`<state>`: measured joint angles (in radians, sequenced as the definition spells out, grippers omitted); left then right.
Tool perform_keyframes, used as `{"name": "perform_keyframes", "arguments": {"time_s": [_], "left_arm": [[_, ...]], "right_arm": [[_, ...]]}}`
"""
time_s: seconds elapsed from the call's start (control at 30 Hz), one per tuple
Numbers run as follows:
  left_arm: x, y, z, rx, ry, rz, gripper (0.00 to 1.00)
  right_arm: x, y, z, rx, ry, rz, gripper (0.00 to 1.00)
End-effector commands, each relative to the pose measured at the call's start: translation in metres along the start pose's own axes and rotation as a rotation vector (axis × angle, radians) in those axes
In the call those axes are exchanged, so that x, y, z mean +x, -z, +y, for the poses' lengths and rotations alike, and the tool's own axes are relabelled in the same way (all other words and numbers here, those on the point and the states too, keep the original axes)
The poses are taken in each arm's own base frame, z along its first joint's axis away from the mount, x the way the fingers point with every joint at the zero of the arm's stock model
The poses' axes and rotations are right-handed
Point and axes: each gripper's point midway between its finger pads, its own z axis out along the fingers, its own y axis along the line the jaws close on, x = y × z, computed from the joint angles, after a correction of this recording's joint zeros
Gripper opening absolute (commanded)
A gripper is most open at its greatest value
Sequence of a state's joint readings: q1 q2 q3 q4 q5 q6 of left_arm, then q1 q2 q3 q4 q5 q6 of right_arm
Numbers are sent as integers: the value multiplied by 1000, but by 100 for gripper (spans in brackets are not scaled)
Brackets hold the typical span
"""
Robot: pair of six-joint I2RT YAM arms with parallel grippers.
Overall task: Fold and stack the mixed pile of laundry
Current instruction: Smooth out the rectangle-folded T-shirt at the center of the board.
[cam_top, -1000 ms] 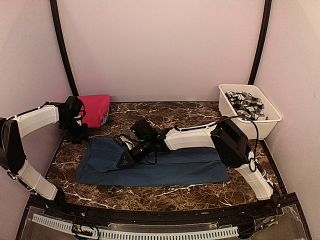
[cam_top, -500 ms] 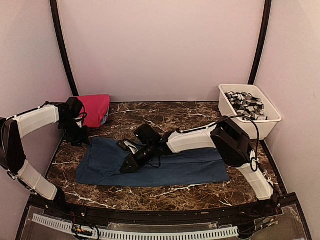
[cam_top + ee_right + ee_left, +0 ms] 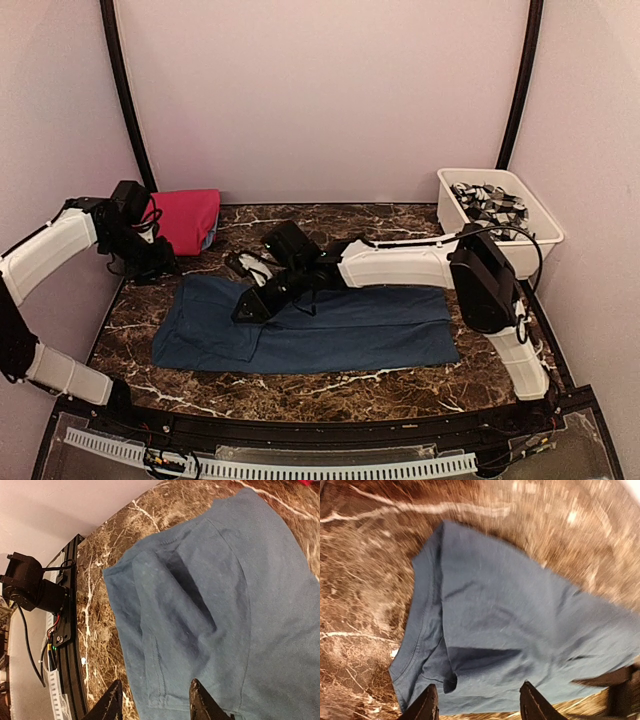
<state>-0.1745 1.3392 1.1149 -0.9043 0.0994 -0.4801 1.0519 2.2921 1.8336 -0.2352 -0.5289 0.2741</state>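
Since a second ago the right gripper (image 3: 250, 308) has let its jaws part from fully shut and has lifted slightly toward 12 o'clock. The left arm has drawn back toward 9 o'clock, and its jaws have widened too.

From the overhead camera, the dark navy-blue cloth garment (image 3: 340, 332) lies flat on the brown marble table (image 3: 340, 222), its long axis running from 9 to 3 o'clock. The right gripper hangs over its 9 o'clock third. The left gripper (image 3: 152, 268) sits just off the garment's far corner, at about 10 o'clock from it. The right gripper is therefore the nearer one, directly above the cloth. A folded magenta-pink garment (image 3: 188, 218) rests at the far 10 o'clock corner. Grey-and-white patterned cloth (image 3: 490, 205) fills the white rectangular plastic tub (image 3: 520, 252) at 2 o'clock.

The left wrist view is blurred by motion. The left gripper (image 3: 480, 707) shows its fingers (image 3: 427, 706) spread with nothing between them, and the navy garment (image 3: 520, 625) stretches away toward 12 o'clock.

In the right wrist view the right gripper (image 3: 156, 702) is likewise open and empty. The navy garment (image 3: 210, 605) lies directly beneath it, with a flap doubled inward.
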Motion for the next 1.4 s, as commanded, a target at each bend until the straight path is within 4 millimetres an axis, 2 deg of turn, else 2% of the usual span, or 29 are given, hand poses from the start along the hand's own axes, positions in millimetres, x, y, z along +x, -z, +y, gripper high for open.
{"name": "perform_keyframes", "arguments": {"time_s": [0.0, 0.13, 0.3, 0.43, 0.47, 0.5, 0.53, 0.67, 0.73, 0.83, 1.03, 1.17, 1.23, 1.37], "left_arm": [[-17, 31, -6, 199, 165, -83, 55], [-13, 26, 8, 171, 204, -31, 52], [-12, 25, 9, 275, 312, -47, 49], [5, 11, 2, 351, 373, 11, 43], [16, 1, 5, 348, 415, 46, 42], [18, 2, 4, 365, 424, 36, 41], [29, -6, 8, 354, 465, 63, 41], [50, -17, 17, 328, 535, 73, 42], [52, -21, 24, 297, 547, 53, 43], [49, -28, 24, 299, 548, 39, 48], [52, -54, 30, 270, 560, 44, 54], [50, -63, 23, 294, 532, 39, 55], [52, -66, 14, 309, 494, 49, 53], [56, -76, 11, 300, 485, 82, 38]], "right_arm": [[-20, -16, 31, 108, 200, -7, 40], [-31, -42, 43, 110, 245, -9, 35], [-26, -71, 56, 78, 249, -11, 31], [-15, -91, 52, 74, 229, 1, 27], [-13, -94, 48, 82, 221, 4, 27], [-11, -97, 45, 91, 213, 6, 27], [-9, -99, 39, 105, 202, 8, 27], [-6, -96, 8, 131, 87, -7, 27], [0, -93, -6, 133, 47, 0, 27], [3, -89, -10, 120, 34, 1, 26], [6, -88, -11, 93, 18, 8, 26], [5, -86, -10, 70, 4, -1, 27], [4, -84, -7, 55, 7, -4, 27], [1, -81, -6, 50, 7, -10, 27]]}}
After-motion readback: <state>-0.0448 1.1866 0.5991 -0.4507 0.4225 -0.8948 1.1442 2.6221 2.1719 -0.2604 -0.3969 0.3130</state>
